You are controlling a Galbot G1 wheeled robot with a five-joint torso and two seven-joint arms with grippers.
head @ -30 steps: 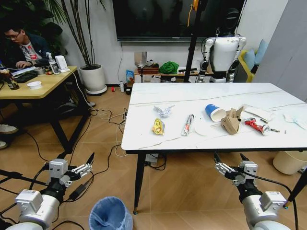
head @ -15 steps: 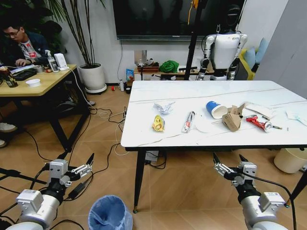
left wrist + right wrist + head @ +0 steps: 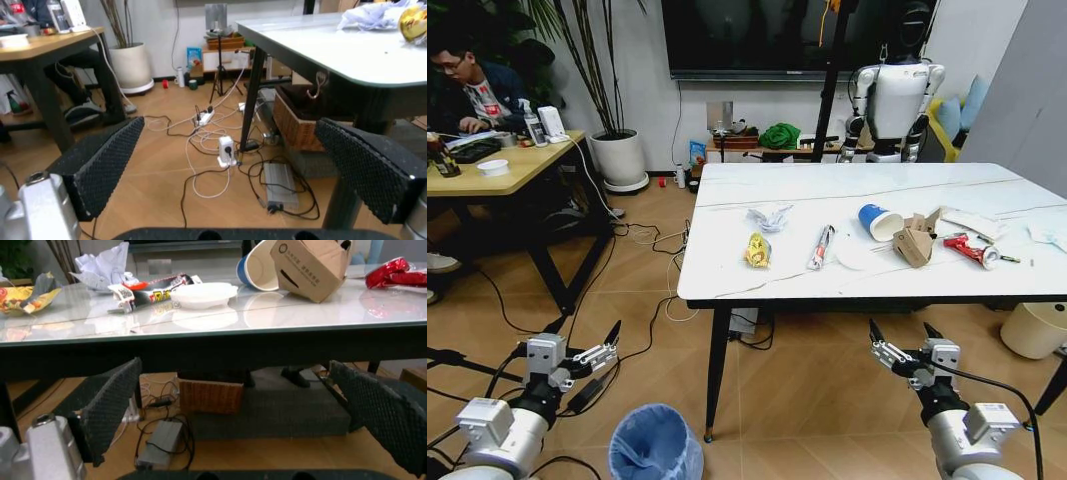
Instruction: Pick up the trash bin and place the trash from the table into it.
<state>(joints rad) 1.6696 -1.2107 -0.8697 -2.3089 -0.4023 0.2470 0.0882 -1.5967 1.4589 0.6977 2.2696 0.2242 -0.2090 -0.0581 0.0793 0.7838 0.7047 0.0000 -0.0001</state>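
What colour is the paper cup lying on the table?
Blue outside, white inside; the paper cup lies on its side on the table, clearest in the head view.

Even bright indoor light; glare on table (image 3: pixel 280 315); near fingers (image 3: pixel 100 165) blurred.

Floor (image 3: pixel 827 390): light brown wood-look planks, with loose black and white cables (image 3: pixel 652 245) trailing across it at 9 o'clock of centre. Rear wall (image 3: pixel 652 90): white, carrying a large dark wall screen (image 3: pixel 757 40) at 12 o'clock. Below the screen, a low shelf (image 3: pixel 757 150) holding a green bundle (image 3: pixel 779 138). At 10 o'clock, a light wooden desk (image 3: pixel 502 170) on black legs, with a white planter (image 3: pixel 619 160) of tall stems beside it. A cream-white round bin (image 3: pixel 1035 330) stands at 4 o'clock. Lighting is even and indoor.
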